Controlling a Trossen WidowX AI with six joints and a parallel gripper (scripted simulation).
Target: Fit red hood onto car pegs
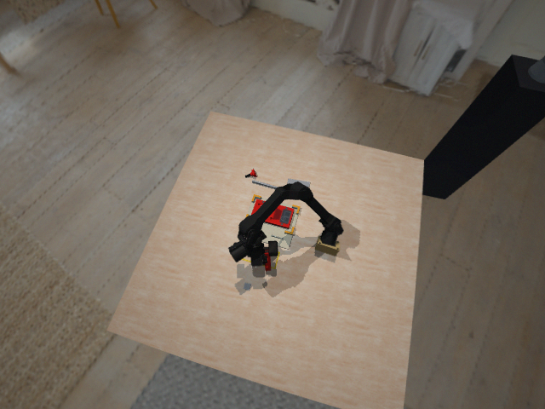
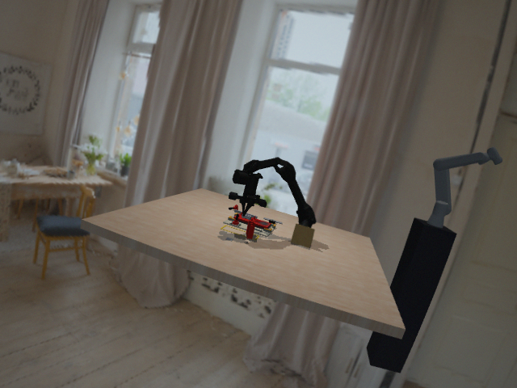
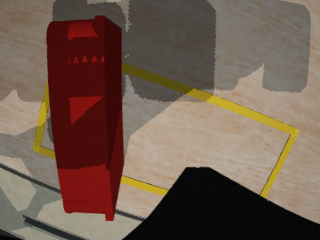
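Note:
The hood (image 1: 267, 262) (image 2: 250, 230) (image 3: 82, 142), a red shell, stands on edge on the table, partly over the yellow outline (image 3: 250, 114). My gripper (image 2: 245, 214) (image 3: 196, 178) is shut with nothing between its fingers. It points down above the table, and in the wrist view its fingertips are to the lower right of the hood, apart from it. The red chassis (image 1: 261, 207) (image 2: 265, 224) sits in the jig, between orange corner brackets (image 1: 256, 197). Dark grey parts show on its deck; the arm covers some of it. The pegs are too small to make out.
A pale sheet (image 1: 284, 242) (image 3: 60, 215) lies between the jig and the hood. Beyond the jig are a small red and black piece (image 1: 252, 173), a grey rod (image 1: 263, 183) and a light grey plate (image 1: 301, 181). The tan arm base (image 1: 327, 247) (image 2: 302, 235) stands to the right.

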